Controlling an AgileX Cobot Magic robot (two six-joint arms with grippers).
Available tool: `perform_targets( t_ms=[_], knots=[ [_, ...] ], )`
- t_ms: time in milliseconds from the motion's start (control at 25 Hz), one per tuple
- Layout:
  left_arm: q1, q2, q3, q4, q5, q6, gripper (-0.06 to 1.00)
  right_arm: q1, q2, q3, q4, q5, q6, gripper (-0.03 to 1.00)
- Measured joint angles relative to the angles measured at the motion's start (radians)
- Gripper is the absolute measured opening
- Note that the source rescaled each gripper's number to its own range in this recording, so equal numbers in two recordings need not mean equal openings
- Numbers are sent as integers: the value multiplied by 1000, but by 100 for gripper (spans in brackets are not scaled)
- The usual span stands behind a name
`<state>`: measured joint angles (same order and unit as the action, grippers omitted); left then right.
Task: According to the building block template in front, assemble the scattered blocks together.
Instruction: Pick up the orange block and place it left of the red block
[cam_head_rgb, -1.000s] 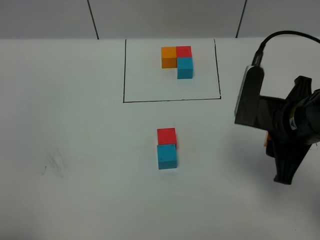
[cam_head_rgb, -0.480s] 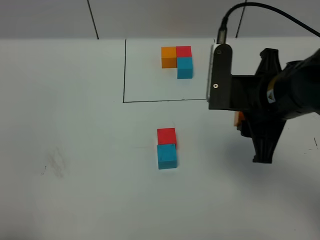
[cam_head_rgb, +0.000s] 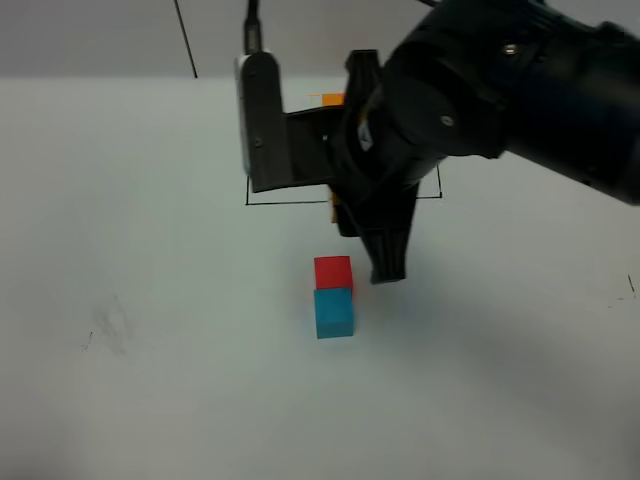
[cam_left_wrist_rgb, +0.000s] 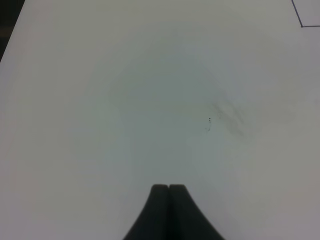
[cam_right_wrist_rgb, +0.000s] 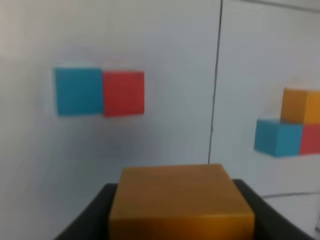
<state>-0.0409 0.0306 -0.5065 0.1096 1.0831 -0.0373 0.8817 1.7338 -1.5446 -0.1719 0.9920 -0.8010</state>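
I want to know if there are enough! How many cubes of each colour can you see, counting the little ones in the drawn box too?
Orange cubes: 2 (held cube, template's)
Red cubes: 2 (loose, template's)
Blue cubes: 2 (loose, template's)
Total: 6

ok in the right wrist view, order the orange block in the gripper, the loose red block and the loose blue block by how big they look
1. Orange block, held in the right gripper: looks far the largest, but it sits closest to the camera, so that is no sign of true size.
2. Loose red block and loose blue block: look alike, no ranking.
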Motion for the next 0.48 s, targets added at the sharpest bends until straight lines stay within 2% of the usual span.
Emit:
perform_targets(
  t_ms=[160,360,480],
  knots=[
    [0,0,0,0,0,0,0,49,104,-98,44,3,-34,43],
    [0,0,0,0,0,0,0,90,211,-145,73,-5,-78,43],
    [0,0,0,0,0,0,0,97,264,-186,125,-7,-119,43]
  ],
)
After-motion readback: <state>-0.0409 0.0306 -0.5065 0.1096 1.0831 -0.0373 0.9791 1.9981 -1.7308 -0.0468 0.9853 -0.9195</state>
